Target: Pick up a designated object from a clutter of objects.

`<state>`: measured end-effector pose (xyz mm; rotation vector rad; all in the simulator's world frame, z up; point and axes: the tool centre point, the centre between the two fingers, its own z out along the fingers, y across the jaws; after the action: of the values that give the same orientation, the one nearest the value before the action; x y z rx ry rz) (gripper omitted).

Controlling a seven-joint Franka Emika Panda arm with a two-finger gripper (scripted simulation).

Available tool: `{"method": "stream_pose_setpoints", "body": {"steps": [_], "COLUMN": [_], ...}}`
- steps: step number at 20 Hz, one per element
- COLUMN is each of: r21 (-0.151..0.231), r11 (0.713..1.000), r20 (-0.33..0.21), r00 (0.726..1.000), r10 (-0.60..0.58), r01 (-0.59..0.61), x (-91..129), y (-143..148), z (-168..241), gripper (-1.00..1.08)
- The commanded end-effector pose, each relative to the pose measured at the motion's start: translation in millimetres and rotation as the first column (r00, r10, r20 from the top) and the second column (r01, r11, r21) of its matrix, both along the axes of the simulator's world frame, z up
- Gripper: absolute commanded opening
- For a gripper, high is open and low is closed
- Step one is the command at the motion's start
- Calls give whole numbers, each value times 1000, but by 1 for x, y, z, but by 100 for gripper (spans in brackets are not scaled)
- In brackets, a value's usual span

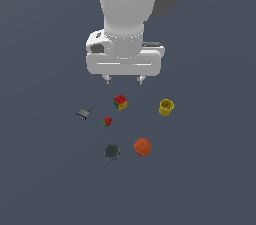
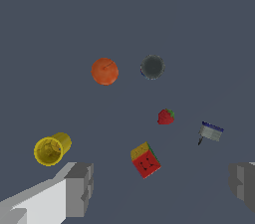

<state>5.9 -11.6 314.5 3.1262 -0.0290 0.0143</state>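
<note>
Dark bowl apart from spread, raised pincer

**Arm high, jaws wide, nothing held**

White Franka Panda arm hangs straight down from the top of the exterior view, wrist vertical. White parallel-jaw gripper points down, its two short grey fingertips spread far apart. Nothing between the jaws, no contact with anything. Wrist view shows both fingers at the frame edges.
</note>
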Motion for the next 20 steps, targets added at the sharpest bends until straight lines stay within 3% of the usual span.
{"method": "stream_pose_setpoints", "body": {"steps": [1,11,20], "r21": [0,6,6], "r11": [1000,999,999], "r20": [0,-7,-7], "r00": [1000,999,999], "r10": [0,31,44], "r01": [0,-31,-44], "x": [0,3,10], "y": [0,25,23], "z": [0,-10,-16], "gripper": [100,100,100]}}
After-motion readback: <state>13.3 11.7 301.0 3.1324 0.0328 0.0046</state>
